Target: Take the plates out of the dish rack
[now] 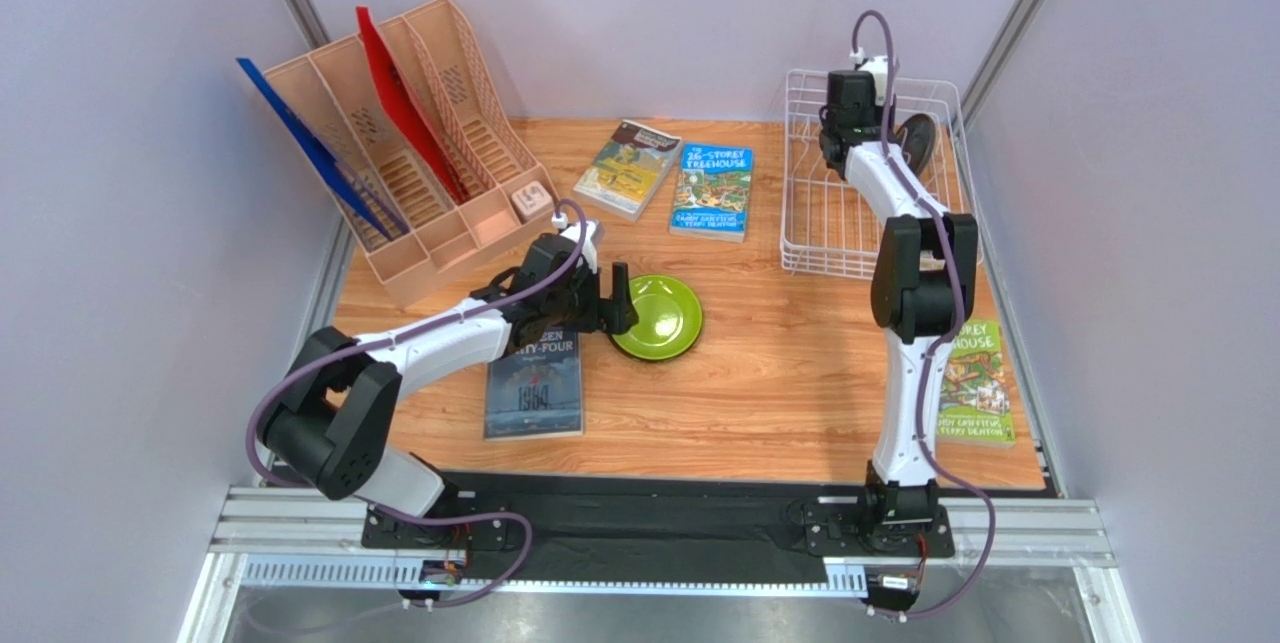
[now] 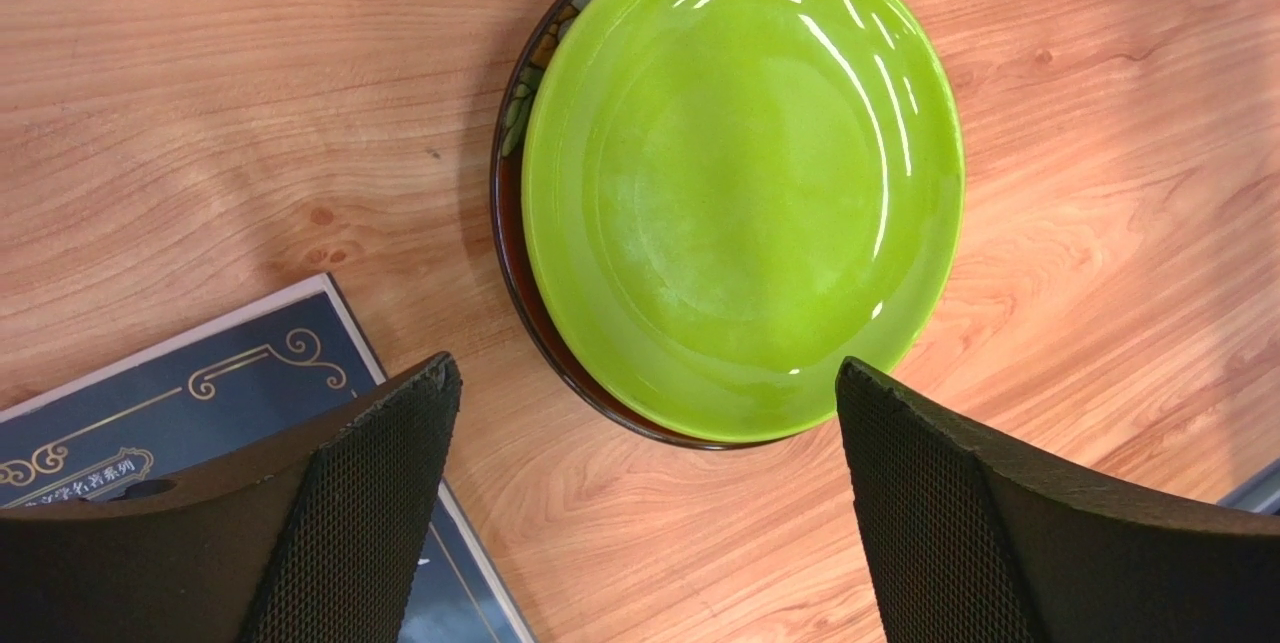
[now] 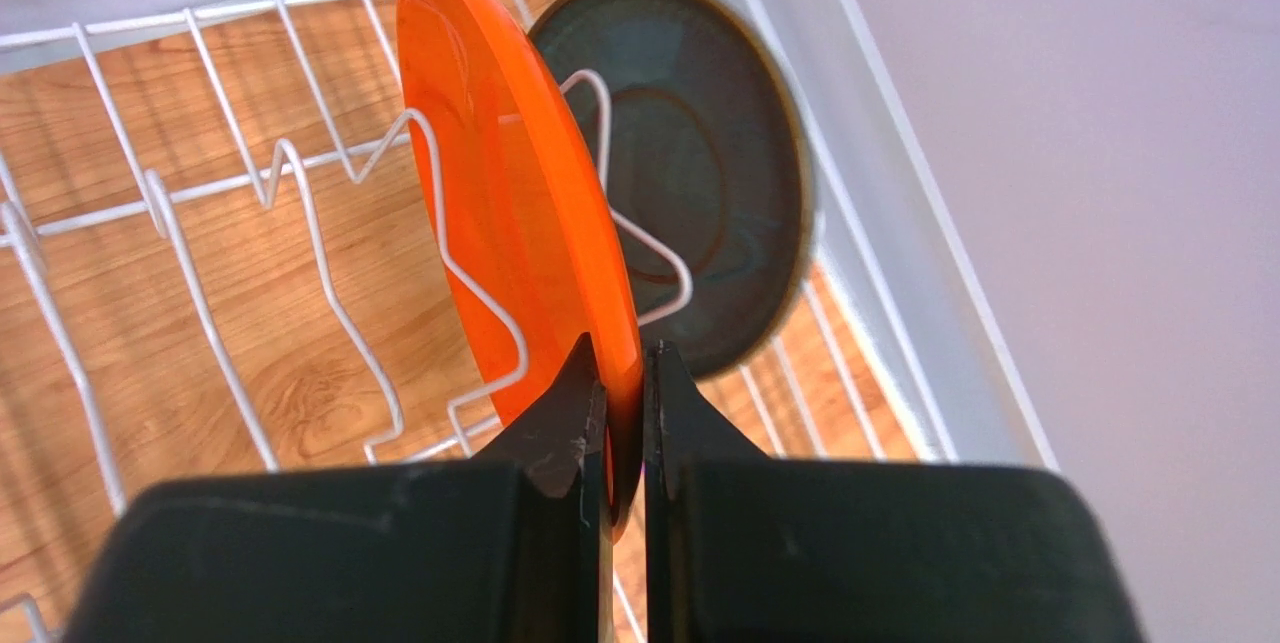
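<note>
The lime green plate lies on the wooden table, stacked on the dark red plate, whose rim shows under the green plate in the left wrist view. My left gripper is open and empty, just beside the stack's left edge. The white wire dish rack stands at the back right. My right gripper is inside it, shut on the edge of the upright orange plate. The dark grey-teal plate stands upright behind it among the tines.
A peach file organizer with a blue and a red folder stands at the back left, a small white cube in its front right compartment. Books lie at the back middle, under my left arm and at the right edge.
</note>
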You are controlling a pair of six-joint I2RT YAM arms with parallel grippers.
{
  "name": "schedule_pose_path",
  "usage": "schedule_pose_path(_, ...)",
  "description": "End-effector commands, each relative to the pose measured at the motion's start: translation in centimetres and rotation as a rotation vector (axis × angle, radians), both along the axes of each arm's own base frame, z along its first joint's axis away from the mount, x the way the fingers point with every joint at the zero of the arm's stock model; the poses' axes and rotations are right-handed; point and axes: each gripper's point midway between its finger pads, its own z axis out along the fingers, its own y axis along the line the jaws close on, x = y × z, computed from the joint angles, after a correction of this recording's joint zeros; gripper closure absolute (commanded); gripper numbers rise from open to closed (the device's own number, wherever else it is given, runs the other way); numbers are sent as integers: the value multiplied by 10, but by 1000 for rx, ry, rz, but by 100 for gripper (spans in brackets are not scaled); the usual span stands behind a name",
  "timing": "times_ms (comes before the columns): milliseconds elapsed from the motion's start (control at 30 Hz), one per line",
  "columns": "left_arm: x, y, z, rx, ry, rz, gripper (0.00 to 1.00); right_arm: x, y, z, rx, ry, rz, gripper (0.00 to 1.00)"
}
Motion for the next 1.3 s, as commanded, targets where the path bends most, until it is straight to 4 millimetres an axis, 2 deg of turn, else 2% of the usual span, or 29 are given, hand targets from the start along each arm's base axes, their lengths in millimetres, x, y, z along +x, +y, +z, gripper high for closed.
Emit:
schedule_pose_path(0, 12, -3, 29, -23, -85, 2, 0, -26, -16, 121, -167, -257, -165, 100)
schedule_pose_path(33, 12, -3, 34, -30, -98, -1, 0, -39, -17, 132, -173, -276, -181, 100)
schedule_pose_path(67, 11, -2, 35, -29, -101, 0, 0, -43, -16, 140, -168, -311, -184, 100)
schedule_pose_path(133, 10, -3, 43, -41, -117, -11, 0, -53, -12, 144, -153, -323, -166, 100)
schedule_pose_path(167, 10, -3, 45, -45, -122, -11, 0, -65, -12, 161, -147, -343, -172, 100)
schedule_pose_path(200, 9, -4, 47, -53, -128, -14, 0, -73, -11, 166, -139, -341, -171, 100)
schedule_pose_path(233, 9, -7, 54, -73, -142, -23, 0, -78, -7, 168, -77, -376, -184, 100)
schedule_pose_path(267, 9, -8, 55, -84, -143, -27, 0, -94, 2, 171, -21, -321, -120, 100)
schedule_pose_path(300, 11, -12, 62, -108, -164, -35, 0, -101, 11, 168, 58, -326, -92, 100)
schedule_pose_path(333, 10, -19, 71, -144, -180, -67, 0, -102, 35, 163, 168, -328, 2, 100)
schedule_pose_path(367, 9, -23, 76, -163, -188, -87, 0, -115, 48, 140, 216, -265, 60, 100)
schedule_pose_path(400, 9, -29, 84, -189, -202, -112, 0, -132, 60, 156, 275, -298, 111, 100)
schedule_pose_path(433, 5, -41, 95, -243, -219, -180, 0, -139, 90, 153, 389, -287, 235, 100)
schedule_pose_path(467, 3, -46, 101, -270, -226, -207, 0, -147, 108, 148, 449, -270, 326, 100)
schedule_pose_path(500, -2, -55, 109, -312, -225, -255, 0, -166, 120, 142, 504, -259, 377, 99)
schedule_pose_path(533, -1, -61, 119, -348, -250, -278, 0, -178, 142, 135, 597, -237, 456, 99)
schedule_pose_path(567, -2, -65, 124, -381, -244, -284, 0, -186, 153, 132, 659, -235, 498, 99)
schedule_pose_path(600, -5, -70, 130, -414, -245, -308, 0, -203, 162, 125, 706, -228, 528, 99)
schedule_pose_path(633, -2, -75, 136, -445, -267, -319, 0, -213, 184, 124, 789, -214, 624, 99)
schedule_pose_path(667, -3, -78, 140, -476, -256, -317, 0, -222, 192, 125, 844, -219, 647, 99)
schedule_pose_path(700, -3, -80, 142, -492, -255, -325, 0, -232, 199, 109, 884, -184, 654, 99)
schedule_pose_path(733, 0, -83, 145, -513, -268, -323, 0, -243, 211, 118, 922, -205, 716, 99)
schedule_pose_path(833, 1, -89, 146, -551, -256, -325, 0, -264, 232, 112, 1034, -196, 788, 99)
schedule_pose_path(1000, 4, -94, 143, -576, -255, -311, 0, -287, 255, 106, 1135, -175, 851, 99)
schedule_pose_path(1233, 7, -100, 142, -633, -255, -306, 1, -301, 279, 98, 1224, -139, 901, 99)
schedule_pose_path(1267, 8, -101, 142, -638, -252, -302, 4, -302, 280, 96, 1238, -133, 899, 99)
